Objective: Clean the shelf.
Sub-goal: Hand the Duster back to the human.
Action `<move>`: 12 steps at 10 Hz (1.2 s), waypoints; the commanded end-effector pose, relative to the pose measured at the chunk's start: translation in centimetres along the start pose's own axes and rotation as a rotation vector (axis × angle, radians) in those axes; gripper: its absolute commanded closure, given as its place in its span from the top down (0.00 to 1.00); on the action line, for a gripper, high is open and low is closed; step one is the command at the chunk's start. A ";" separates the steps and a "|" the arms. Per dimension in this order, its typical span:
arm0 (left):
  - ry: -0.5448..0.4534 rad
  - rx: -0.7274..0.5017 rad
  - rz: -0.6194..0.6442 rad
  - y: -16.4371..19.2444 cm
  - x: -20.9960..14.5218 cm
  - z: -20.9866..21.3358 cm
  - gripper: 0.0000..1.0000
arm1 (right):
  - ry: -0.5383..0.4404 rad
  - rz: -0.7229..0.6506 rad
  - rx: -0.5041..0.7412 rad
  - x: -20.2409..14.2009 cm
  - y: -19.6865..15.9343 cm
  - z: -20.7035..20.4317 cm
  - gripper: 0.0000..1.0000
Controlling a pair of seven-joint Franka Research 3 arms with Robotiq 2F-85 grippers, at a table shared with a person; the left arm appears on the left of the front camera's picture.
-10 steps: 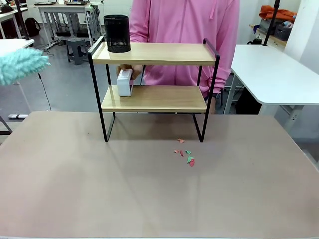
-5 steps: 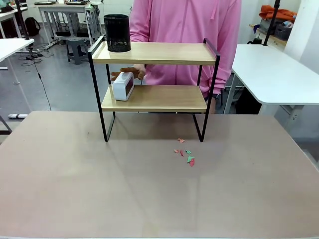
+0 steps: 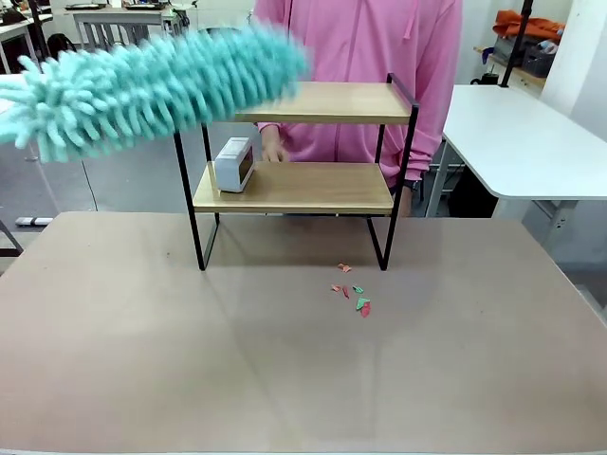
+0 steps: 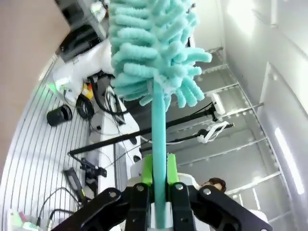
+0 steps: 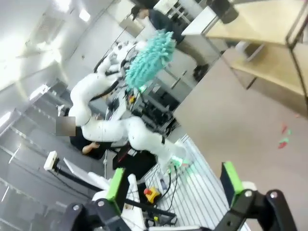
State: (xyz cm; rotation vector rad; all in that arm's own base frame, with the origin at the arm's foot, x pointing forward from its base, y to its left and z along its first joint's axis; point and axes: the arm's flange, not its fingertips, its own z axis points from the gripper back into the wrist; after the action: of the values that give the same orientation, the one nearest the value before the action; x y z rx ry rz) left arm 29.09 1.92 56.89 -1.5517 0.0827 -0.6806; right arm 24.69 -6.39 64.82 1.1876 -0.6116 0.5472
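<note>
The shelf (image 3: 313,187) stands at the table's far side, two light wooden boards in a black frame. A fluffy teal duster (image 3: 152,87) stretches from the picture's left across the top board's left end, blurred. In the left wrist view my left gripper (image 4: 159,173) is shut on the duster's teal handle (image 4: 158,139), with the head (image 4: 149,43) above it. My right gripper (image 5: 173,185) stands open with nothing between its fingers, well back from the shelf (image 5: 262,41). That view also has the duster (image 5: 150,57) held up by the left arm.
A small white box (image 3: 233,164) sits on the lower board's left end, with a person's hand (image 3: 273,150) just behind it. Small red and green paper scraps (image 3: 353,294) lie on the table (image 3: 285,360) in front of the shelf. A white table (image 3: 517,142) stands at right.
The duster, at the far left a second ago and out of view half a second ago, now sweeps in over the shelf's top left. The person set the white box down and drew the hand back.
</note>
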 end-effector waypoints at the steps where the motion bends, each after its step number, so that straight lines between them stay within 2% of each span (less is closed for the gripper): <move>1: 0.043 0.016 0.038 0.7 0.1 -0.7 0.12 | 0.039 0.006 0.037 -0.3 -0.1 -1.2 1.00; 2: 0.179 -0.138 0.026 1.9 0.9 -2.9 0.12 | 0.101 0.022 0.080 0.3 -0.6 -4.1 1.00; 4: 0.325 -0.210 0.039 2.7 1.9 -5.4 0.12 | 0.094 0.068 0.128 2.7 -1.7 -10.8 1.00; 7: 0.426 -0.179 0.172 5.3 2.1 -7.0 0.12 | 0.184 -0.057 0.168 1.3 -3.5 -19.6 1.00; 8: 0.459 -0.138 0.233 6.5 2.1 -6.9 0.12 | 0.133 -0.119 0.144 0.8 -3.9 -21.1 1.00; 9: 0.473 -0.037 0.295 7.4 1.9 -6.4 0.12 | 0.199 -0.027 0.145 1.4 -3.0 -18.5 1.00; 10: 0.432 -0.171 0.175 6.7 1.9 -9.4 0.12 | 0.199 -0.027 0.145 1.4 -3.0 -18.5 1.00; 11: 0.432 -0.171 0.175 6.7 1.9 -9.4 0.12 | 0.200 -0.066 0.146 0.6 -4.1 -20.9 1.00; 12: 0.450 -0.110 0.243 7.9 1.5 -8.2 0.12 | 0.268 -0.161 0.033 0.7 -4.8 -21.3 1.00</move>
State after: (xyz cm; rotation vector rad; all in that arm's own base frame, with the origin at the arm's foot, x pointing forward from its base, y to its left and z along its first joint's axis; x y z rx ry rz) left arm 29.09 -7.34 49.96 -1.4525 0.6370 -0.8419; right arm 31.06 11.95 57.20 1.2325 -0.3496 0.6343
